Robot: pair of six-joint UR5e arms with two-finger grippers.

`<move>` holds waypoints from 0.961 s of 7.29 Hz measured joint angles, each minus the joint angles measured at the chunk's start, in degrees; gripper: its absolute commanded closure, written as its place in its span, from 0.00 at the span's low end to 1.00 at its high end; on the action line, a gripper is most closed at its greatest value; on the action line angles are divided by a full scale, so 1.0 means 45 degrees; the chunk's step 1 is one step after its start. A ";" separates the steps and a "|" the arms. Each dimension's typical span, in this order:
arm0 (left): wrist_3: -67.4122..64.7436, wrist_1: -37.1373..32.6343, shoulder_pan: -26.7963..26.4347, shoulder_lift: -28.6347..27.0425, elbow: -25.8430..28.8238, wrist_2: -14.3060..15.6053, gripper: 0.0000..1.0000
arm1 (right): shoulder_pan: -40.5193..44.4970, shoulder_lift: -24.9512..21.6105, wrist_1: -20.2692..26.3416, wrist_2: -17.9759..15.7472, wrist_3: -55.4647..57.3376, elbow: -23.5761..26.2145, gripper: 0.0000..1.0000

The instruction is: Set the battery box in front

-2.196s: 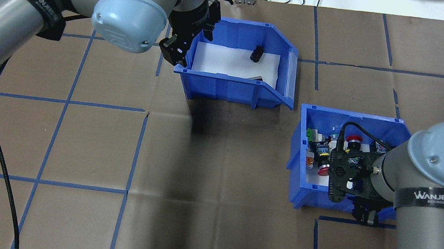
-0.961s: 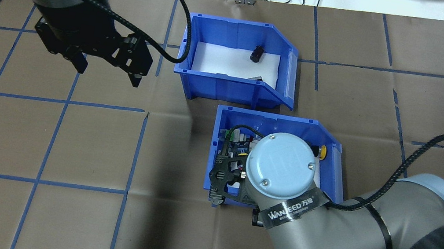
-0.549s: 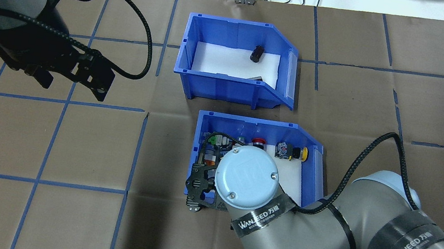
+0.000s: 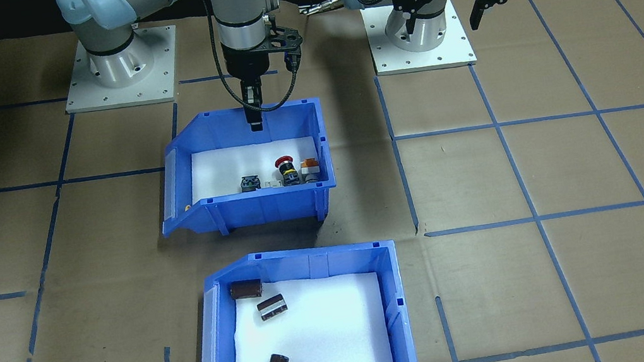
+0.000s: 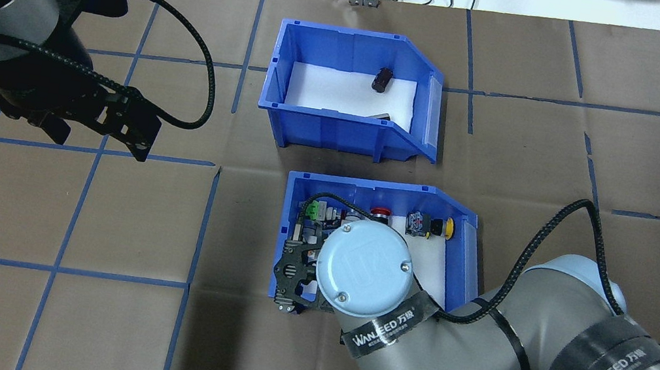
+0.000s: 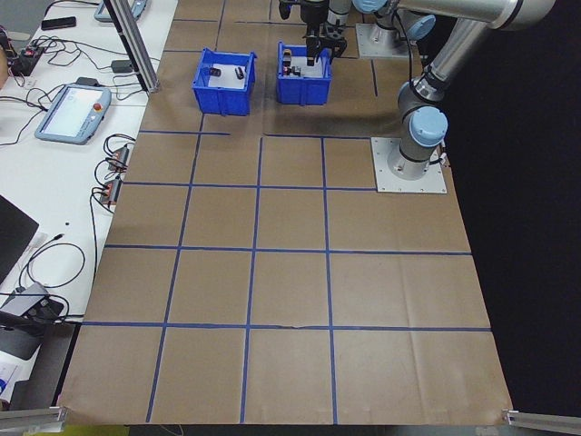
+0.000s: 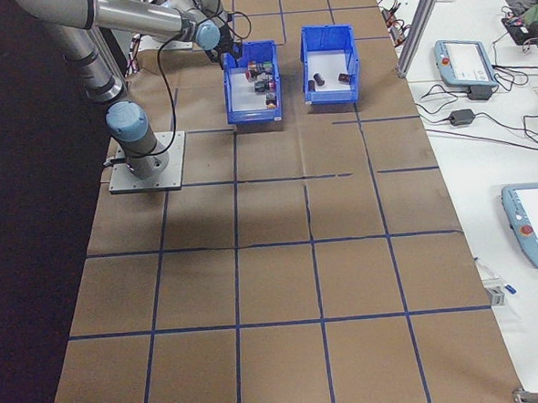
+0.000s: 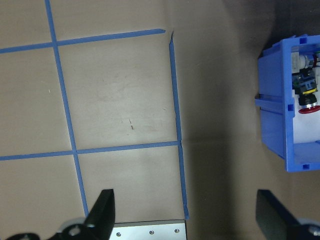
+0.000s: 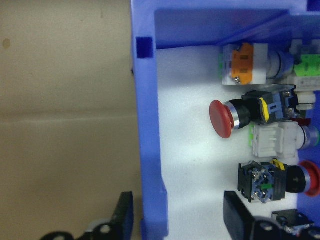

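Your right gripper (image 4: pixel 255 121) has dragged the switch bin (image 5: pixel 466 246) behind the battery box (image 5: pixel 338 130), fingers straddling its wall; the left gripper (image 5: pixel 97 131) has backed away open, so the battery box now sits frontmost.

Table (image 5: pixel 342 359) covered in brown paper, crossed by blue tape lines (image 5: pixel 110 276) into squares. Directly beneath the right claw (image 4: pixel 255 124): blue bin of push-button switches (image 4: pixel 250 211), near wall straddled by its fingers. Just beyond that claw, away from the robot: battery box (image 4: pixel 397 323). Well off from the left claw (image 5: pixel 95 138), both bins; below it only bare paper.
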 measured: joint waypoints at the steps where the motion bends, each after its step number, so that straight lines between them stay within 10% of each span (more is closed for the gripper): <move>1: 0.0026 0.0000 0.0056 -0.0011 -0.0005 0.0109 0.00 | -0.0192 -0.0500 0.0612 -0.0023 0.0007 -0.0175 0.00; 4: -0.0059 0.0000 0.0133 -0.0124 -0.0008 0.0326 0.00 | -0.2099 -0.1193 0.3755 0.0100 0.0449 -0.1909 0.00; 7: -0.0124 0.0000 0.0139 -0.0166 -0.0008 0.0338 0.00 | -0.4857 -0.1232 0.4617 0.0136 0.1989 -0.3238 0.00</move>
